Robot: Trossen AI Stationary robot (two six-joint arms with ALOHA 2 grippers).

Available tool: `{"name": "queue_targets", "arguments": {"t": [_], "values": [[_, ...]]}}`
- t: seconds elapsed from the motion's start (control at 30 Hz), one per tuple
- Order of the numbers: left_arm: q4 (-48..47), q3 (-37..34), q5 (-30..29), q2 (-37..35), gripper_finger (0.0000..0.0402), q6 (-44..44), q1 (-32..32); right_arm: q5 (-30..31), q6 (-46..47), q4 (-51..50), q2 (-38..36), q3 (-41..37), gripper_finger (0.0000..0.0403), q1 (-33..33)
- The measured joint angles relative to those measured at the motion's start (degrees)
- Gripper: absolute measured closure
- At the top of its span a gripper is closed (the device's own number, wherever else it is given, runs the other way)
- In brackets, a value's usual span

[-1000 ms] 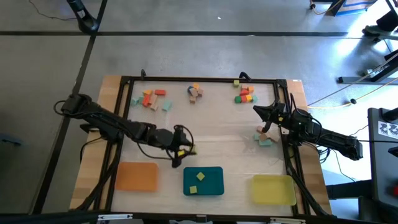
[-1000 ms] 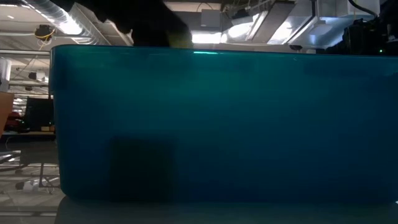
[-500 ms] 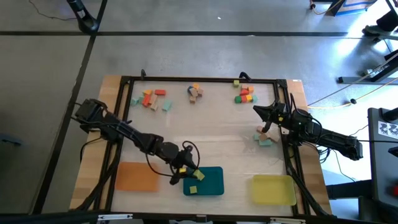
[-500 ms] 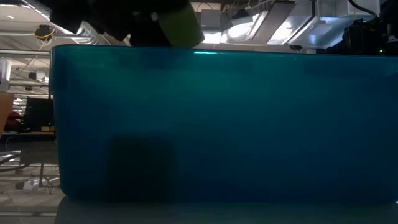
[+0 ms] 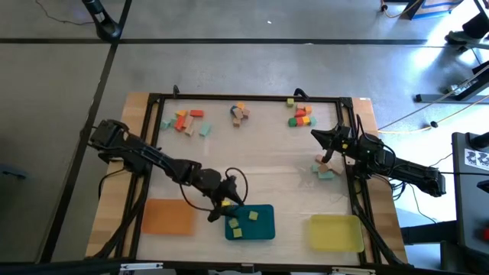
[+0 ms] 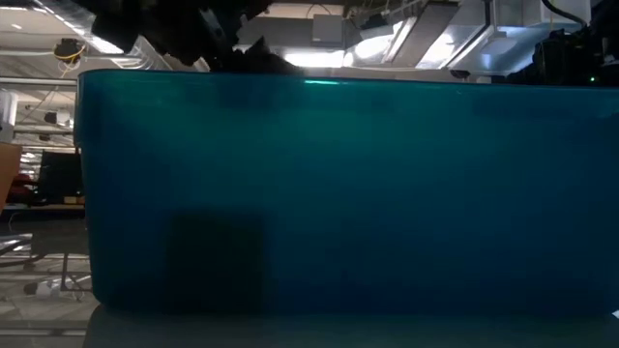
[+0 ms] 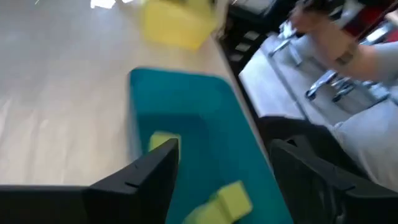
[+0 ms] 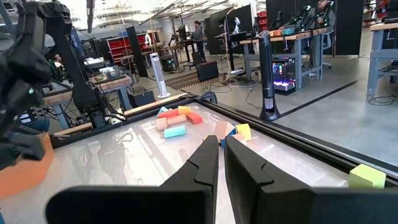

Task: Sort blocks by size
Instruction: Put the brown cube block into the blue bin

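This looks like a big robot lab or workshop. The floor (image 5: 267,61) is plain grey concrete. The wooden table (image 5: 260,176) has a black metal frame (image 5: 244,97) on top. Far across the room stand long workbenches (image 8: 298,34) with machines and screens on them, red shelves (image 8: 118,46), and a tall white fan (image 8: 155,74). A person (image 8: 198,31) stands far back. Silver pipes (image 6: 73,24) and bright lights run along the ceiling. It may be a place where robots get tested.

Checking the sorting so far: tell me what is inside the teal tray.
Three yellow-green blocks lie in the teal tray. The left gripper hangs over its rim and may cover a corner.
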Motion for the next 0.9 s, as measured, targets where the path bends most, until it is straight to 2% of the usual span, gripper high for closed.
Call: {"name": "queue_targets", "arguments": {"t": [0.07,0.13,0.43,0.63,0.73,0.9], "values": [[-7.0,0.2,-0.3,-3.1,0.0157,-0.5,1.2,0.0,0.0,0.0,0.0,0.0,0.0375,0.0],[-13.2,0.3,-2.9,-6.3,0.0157,-1.1,2.3,0.0,0.0,-0.2,0.0,0.0,0.0375,0.0],[-34.9,0.3,-27.1,-19.0,0.0162,-3.6,8.7,2.8,0.0,-0.8,0.0,0.0,0.0375,0.0],[-48.5,0.3,-40.5,-21.8,0.0162,-10.9,14.7,4.0,0.0,-1.4,0.0,0.0,0.0375,0.0],[-53.7,-0.1,-43.9,-21.6,0.0162,-14.2,18.6,4.0,0.0,-1.4,0.0,0.0,0.0375,0.0],[-55.6,-3.1,-44.2,-21.4,0.0163,-17.2,25.7,4.1,0.0,-1.4,0.0,0.0,0.0375,0.0]]}}
